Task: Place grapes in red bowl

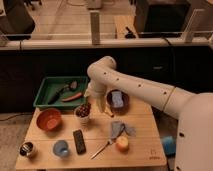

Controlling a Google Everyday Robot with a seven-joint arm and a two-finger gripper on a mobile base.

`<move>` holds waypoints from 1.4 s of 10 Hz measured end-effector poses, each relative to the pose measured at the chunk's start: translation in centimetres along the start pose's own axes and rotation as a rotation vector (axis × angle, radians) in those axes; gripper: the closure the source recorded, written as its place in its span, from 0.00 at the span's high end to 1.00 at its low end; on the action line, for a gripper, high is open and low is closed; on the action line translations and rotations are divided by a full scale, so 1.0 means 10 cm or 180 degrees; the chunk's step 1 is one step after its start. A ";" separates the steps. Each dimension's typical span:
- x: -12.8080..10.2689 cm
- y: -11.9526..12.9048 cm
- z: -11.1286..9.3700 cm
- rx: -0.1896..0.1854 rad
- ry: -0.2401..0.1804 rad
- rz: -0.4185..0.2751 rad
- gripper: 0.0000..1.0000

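Camera view: hand (101, 106) wide and empty, just beside the grapes (83, 108) atop the white cup (83, 120).

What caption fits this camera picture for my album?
Robot gripper hovers beside grapes in white cup; red bowl sits nearby.
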 end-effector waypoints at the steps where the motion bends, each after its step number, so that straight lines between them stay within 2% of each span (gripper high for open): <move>1: -0.02 -0.02 0.01 0.0003 -0.0013 -0.0041 0.80; 5: -0.08 -0.06 0.08 0.0002 -0.0119 -0.0298 0.80; 9: -0.07 -0.06 0.18 -0.0060 -0.0163 -0.0401 0.80; 10: -0.06 -0.05 0.20 -0.0073 -0.0164 -0.0412 0.76; 12: -0.06 -0.06 0.23 -0.0093 -0.0165 -0.0436 0.57; 13: -0.06 -0.06 0.24 -0.0103 -0.0165 -0.0452 0.53; 14: -0.07 -0.07 0.26 -0.0113 -0.0165 -0.0470 0.52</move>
